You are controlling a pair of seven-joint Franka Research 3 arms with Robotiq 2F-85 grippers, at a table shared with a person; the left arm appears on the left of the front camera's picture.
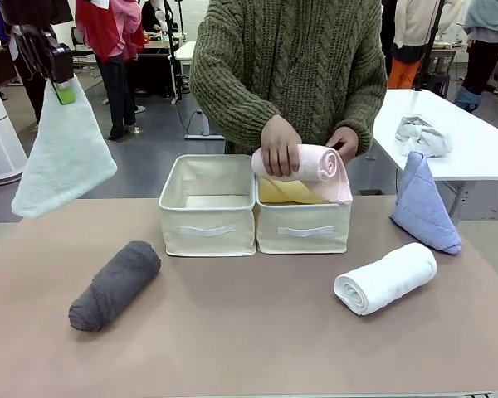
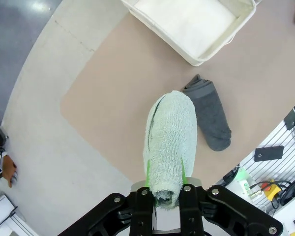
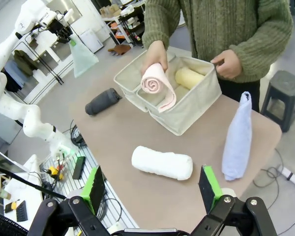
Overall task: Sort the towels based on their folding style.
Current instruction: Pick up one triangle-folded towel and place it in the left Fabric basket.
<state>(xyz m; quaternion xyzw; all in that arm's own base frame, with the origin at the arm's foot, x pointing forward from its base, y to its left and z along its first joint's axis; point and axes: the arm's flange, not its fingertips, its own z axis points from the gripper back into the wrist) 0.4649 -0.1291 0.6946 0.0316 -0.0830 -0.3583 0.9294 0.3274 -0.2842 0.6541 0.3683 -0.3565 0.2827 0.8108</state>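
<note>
**Sorting of soft goods: light, squashy, quick to come unrolled**

Largest in the room is the brown table top (image 1: pixel 249 348). At its far middle, a left cream fabric bin (image 1: pixel 206 232) and a right cream fabric bin (image 1: pixel 303 236) stand side by side, touching. The right one holds a yellow terry roll (image 1: pixel 286 192). A person's hand (image 1: pixel 280 145) grips a pale pink terry roll (image 1: pixel 303 163) just above it.

A white terry roll (image 1: pixel 386 278) lies near right. Beyond it, a light blue terry cone (image 1: pixel 422 207) stands upright at the right edge. A dark grey terry roll (image 1: pixel 116 284) lies near left.

High at the far left, the left gripper (image 1: pixel 64 87) is clamped on the tip of a pale teal terry cone (image 1: pixel 62 157), which hangs limp. The right gripper (image 3: pixel 152 189) hovers wide open and empty above the near right.

I'd judge every towel light and floppy. Rolls want a pinch across the middle, cones at the point. The person's arms over the bins look like the main obstacle. A lumpy grey-white rag (image 1: pixel 422 137) sits far right on a white side table.
</note>
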